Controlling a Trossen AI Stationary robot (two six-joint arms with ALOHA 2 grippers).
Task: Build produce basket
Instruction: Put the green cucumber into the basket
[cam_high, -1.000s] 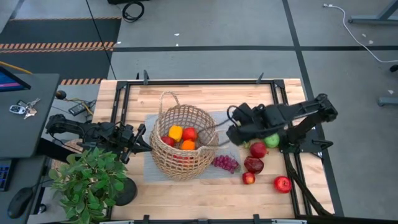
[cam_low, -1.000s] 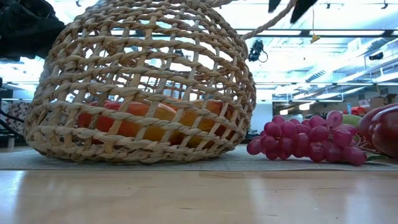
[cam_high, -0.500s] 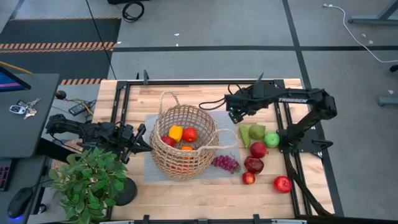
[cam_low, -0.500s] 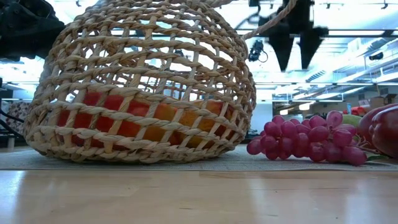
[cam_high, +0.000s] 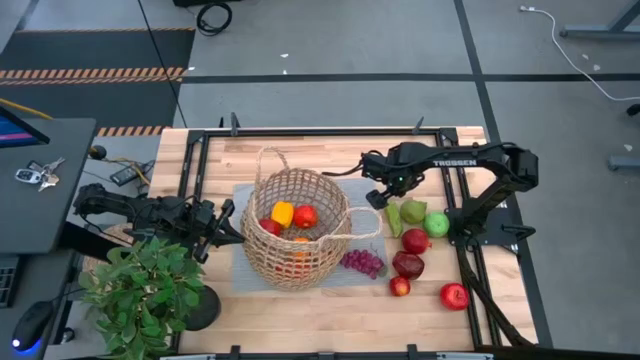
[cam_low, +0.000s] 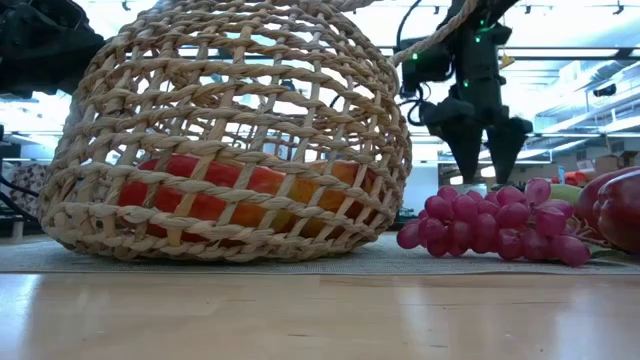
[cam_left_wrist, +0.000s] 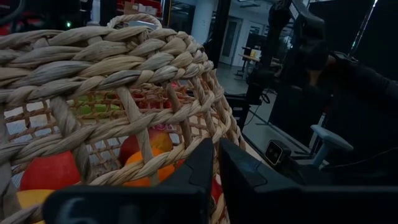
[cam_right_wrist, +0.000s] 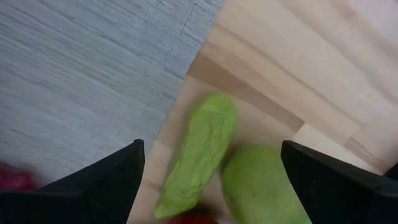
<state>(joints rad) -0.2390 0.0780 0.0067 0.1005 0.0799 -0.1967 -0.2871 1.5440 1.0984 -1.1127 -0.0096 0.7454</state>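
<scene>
The right gripper (cam_high: 378, 196) hovered with fingers spread, empty, over the long green vegetable and round green fruit beside the basket (cam_high: 293, 227) on the counter (cam_high: 300, 320). Risk: the long vegetable rolling from a skewed pinch.

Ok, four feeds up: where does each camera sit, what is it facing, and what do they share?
High: overhead, straight down on the table, both arms.
Low: table height, facing the basket and grapes; right gripper open behind.
Left wrist: at the basket wall; left gripper closed in front of the weave.
Right wrist: down on a long green vegetable and a round green fruit between its fingers.
Shared: the basket in three views.
</scene>
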